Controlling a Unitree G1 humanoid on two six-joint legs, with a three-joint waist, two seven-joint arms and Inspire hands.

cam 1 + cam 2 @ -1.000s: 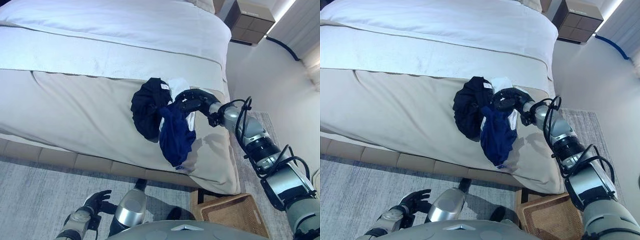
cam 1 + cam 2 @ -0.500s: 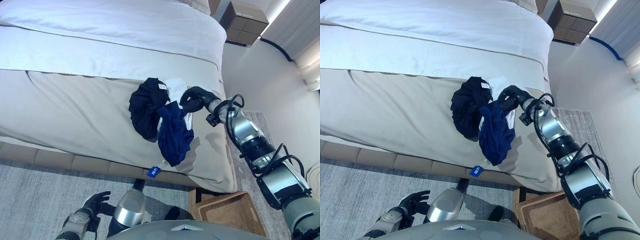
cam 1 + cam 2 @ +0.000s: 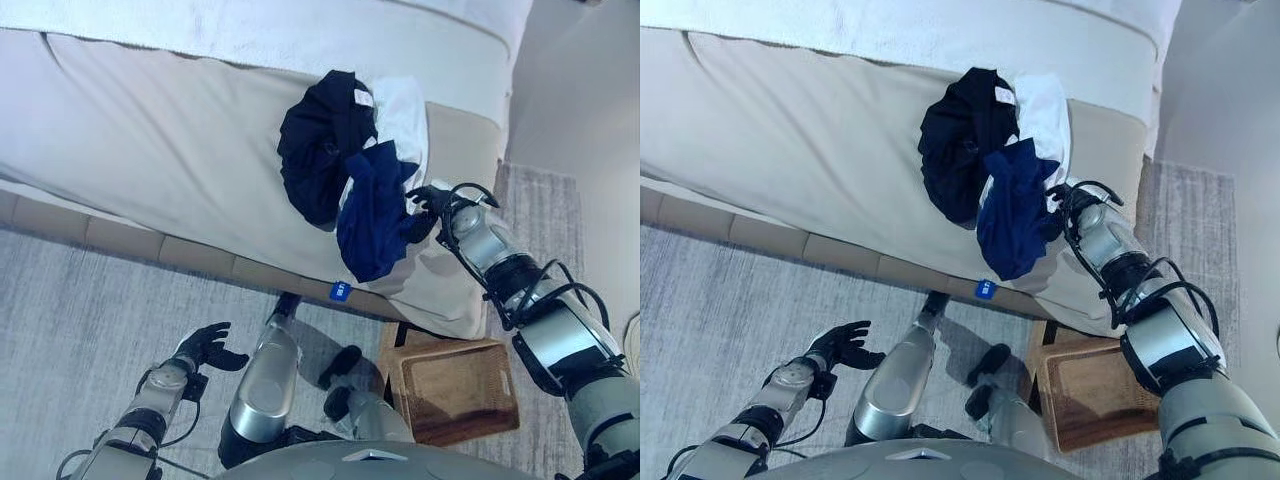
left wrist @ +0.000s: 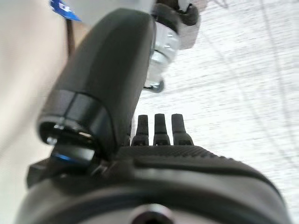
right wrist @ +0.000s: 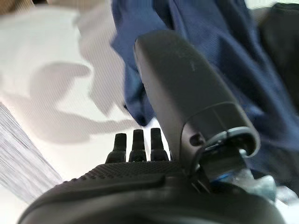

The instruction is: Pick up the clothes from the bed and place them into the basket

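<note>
A pile of clothes lies near the bed's (image 3: pixel 150 150) foot corner: a black garment (image 3: pixel 320 150), a white one (image 3: pixel 402 112) and a dark blue one (image 3: pixel 375 215) that lies near the bed's edge. My right hand (image 3: pixel 425 210) is at the blue garment's right edge, touching it. In the right wrist view its fingers (image 5: pixel 135 142) are straight, with the blue cloth (image 5: pixel 224 56) just past the thumb. The brown wicker basket (image 3: pixel 455 390) stands on the floor below the bed corner. My left hand (image 3: pixel 208 345) hangs open low at the left.
A small blue tag (image 3: pixel 340 291) sits on the bed's side below the clothes. A grey rug (image 3: pixel 90 300) covers the floor in front of the bed. Pale bare floor runs along the right.
The camera has tilted down, so the bed has shifted up in view. My right hand has moved from the blue garment's top to its right edge, lower over the bed.
</note>
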